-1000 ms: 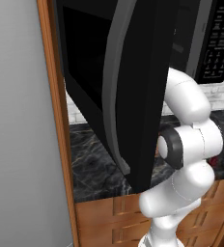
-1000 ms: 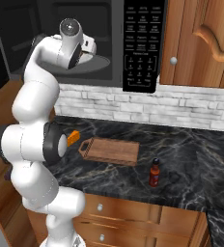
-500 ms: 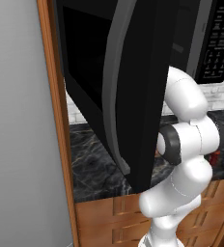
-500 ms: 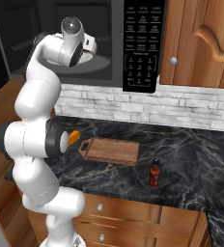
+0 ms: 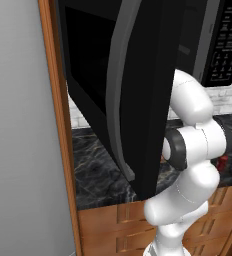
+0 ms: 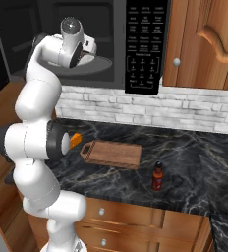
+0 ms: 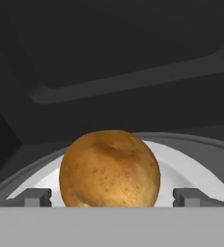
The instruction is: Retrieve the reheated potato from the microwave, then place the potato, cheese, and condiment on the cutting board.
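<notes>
gripper (image 7: 112, 197) inside the open microwave (image 6: 140, 44), jaws spread wide, one fingertip (image 7: 35, 197) showing at each side of the potato (image 7: 109, 169). potato sits directly ahead of the hand, between the two tips; cannot tell whether the tips touch it. nothing gripped. potato rests on a white plate (image 7: 191, 171), which lies on the grey turntable (image 7: 215, 149) in the dark cavity.

right base view: the hand end of the arm reaches into the cavity, over the turntable. microwave door (image 5: 138, 95) swung out to the arm's left.

well below the hand, on the dark marble counter (image 6: 199, 162): cutting board (image 6: 112, 153) bare, handle end toward the arm. cheese (image 6: 74, 140) just off that handle end, partly hidden behind the arm's elbow. condiment (image 6: 157, 176) upright on the counter, near the board's far end, apart from it.
</notes>
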